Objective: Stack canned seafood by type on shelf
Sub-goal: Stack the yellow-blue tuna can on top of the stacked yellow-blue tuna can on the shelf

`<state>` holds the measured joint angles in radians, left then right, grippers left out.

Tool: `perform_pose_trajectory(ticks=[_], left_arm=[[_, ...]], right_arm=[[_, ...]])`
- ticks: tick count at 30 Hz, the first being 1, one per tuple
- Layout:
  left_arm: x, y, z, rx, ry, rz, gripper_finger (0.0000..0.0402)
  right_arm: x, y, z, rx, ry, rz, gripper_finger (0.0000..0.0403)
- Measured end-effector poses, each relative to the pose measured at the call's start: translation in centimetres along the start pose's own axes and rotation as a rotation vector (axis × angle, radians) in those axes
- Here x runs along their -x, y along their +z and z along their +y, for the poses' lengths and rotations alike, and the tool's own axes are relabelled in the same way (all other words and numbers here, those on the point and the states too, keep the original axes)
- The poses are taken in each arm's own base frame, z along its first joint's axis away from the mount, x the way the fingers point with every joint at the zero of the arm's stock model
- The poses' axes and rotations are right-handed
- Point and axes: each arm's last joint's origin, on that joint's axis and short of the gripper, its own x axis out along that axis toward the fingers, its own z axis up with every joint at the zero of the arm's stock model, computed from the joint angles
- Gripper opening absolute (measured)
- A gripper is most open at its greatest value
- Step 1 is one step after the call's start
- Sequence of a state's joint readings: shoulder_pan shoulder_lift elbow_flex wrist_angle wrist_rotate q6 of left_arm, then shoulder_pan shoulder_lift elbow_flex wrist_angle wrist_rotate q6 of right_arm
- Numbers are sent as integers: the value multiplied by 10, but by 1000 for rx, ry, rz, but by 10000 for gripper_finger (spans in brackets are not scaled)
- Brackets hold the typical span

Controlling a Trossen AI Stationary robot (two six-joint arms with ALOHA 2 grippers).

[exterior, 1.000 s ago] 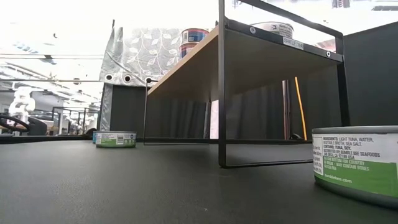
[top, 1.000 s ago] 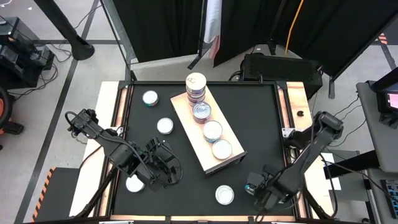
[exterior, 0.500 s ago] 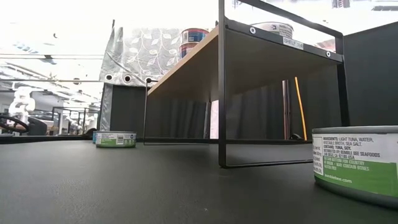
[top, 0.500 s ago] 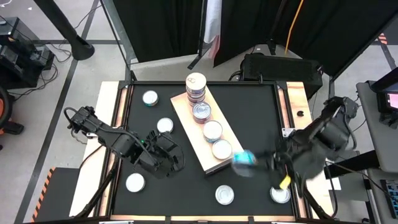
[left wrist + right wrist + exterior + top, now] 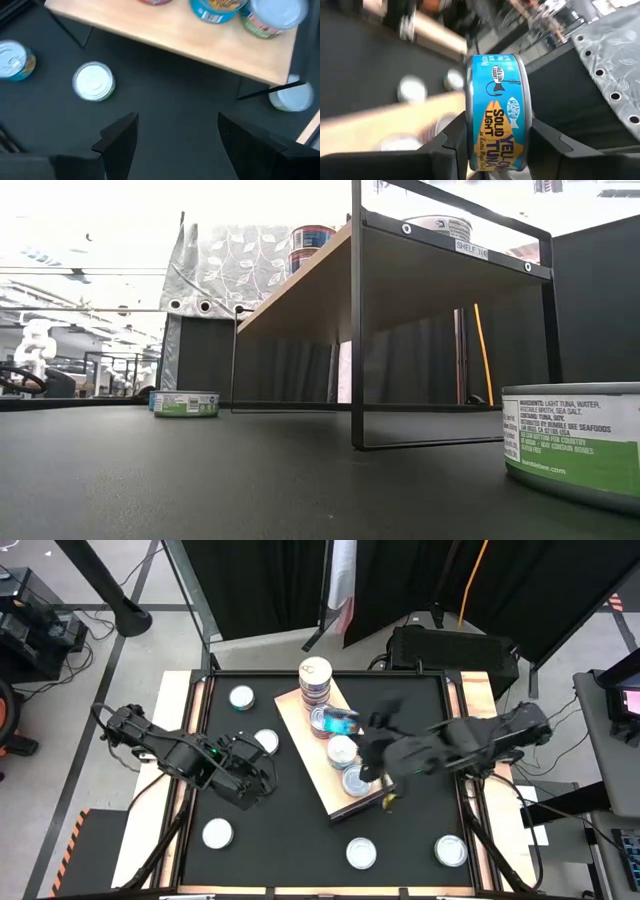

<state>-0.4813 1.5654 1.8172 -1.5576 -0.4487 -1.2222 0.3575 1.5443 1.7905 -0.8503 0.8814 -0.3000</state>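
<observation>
The shelf [image 5: 318,778] is a pale wood board standing slantwise mid-table, with a stack of tins [image 5: 314,675] at its far end and single tins [image 5: 355,781] along it. My right gripper [image 5: 352,730] hovers over the shelf's middle, shut on a blue tuna tin [image 5: 341,723]. My left gripper [image 5: 250,778] hangs open above the black tabletop left of the shelf, with nothing between its fingers [image 5: 120,137]. Loose tins rest flat on the table [image 5: 241,697], [image 5: 265,741], [image 5: 217,833]. My right gripper pinches the blue tin [image 5: 495,120] between its two fingers [image 5: 445,145], one on each flat end, so the printed side wall [image 5: 496,150] faces the wrist camera. The tin is turned on its edge and lifted clear, above the tins on the shelf.
Two more tins [image 5: 361,853], [image 5: 451,851] stand near the table's front edge. In the low view the shelf's black wire legs [image 5: 356,380] rise from the table, with a green-labelled tin [image 5: 575,442] close by. Bare tabletop lies between shelf and front edge.
My right gripper has carried the blue tin up from the table's near right corner and across to above the shelf's middle, rolling its wrist so the tin turned on edge. My left gripper has drifted toward the far edge, uncovering the tin at the near left.
</observation>
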Motion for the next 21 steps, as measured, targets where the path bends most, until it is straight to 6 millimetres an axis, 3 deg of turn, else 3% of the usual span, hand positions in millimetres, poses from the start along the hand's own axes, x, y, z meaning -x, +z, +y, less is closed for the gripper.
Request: perform_pose_trajectory(ticks=[5,11,21], left_arm=[[2,-4,-1,32,-2,5,271],[3,-6,-2,54,-4,5,271],[5,-11,-3,35,-9,3,271]], right_arm=[[-30,-10,36,197,39,163,136],[-54,-20,69,247,66,285,138],[-65,-29,85,311,73,372,139]])
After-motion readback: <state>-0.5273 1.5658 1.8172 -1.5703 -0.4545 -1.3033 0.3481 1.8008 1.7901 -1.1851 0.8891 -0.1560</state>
